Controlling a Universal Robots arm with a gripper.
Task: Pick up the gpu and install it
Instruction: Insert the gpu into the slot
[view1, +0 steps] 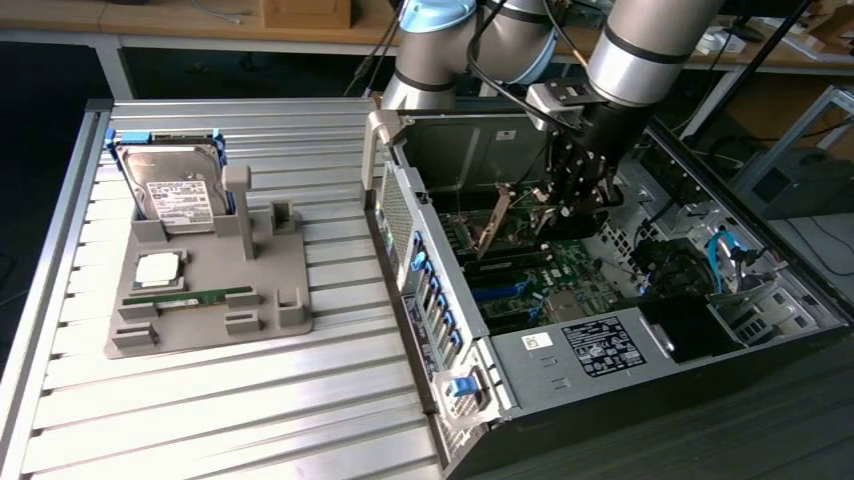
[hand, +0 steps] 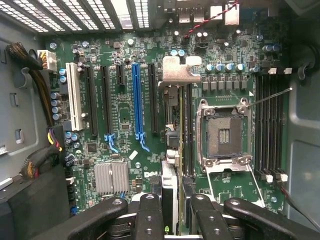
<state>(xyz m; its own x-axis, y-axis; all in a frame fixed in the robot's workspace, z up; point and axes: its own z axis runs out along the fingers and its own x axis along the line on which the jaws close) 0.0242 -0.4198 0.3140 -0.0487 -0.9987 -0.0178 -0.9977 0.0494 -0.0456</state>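
Gripper (hand: 171, 210) inside the open PC case (view1: 441, 300), jaws clenched on the gpu (hand: 170, 150). Card sits edge-on between the fingers (hand: 150, 215), reaching out over the motherboard (hand: 120, 110); its lower edge and slot contact are hard to make out.

Fingers (hand: 150, 220) cut by frame edge; gpu (hand: 172, 165) seen edge-on.

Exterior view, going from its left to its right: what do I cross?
Hard drive in the grey holder → open computer case → gpu → gripper holding it above the motherboard.
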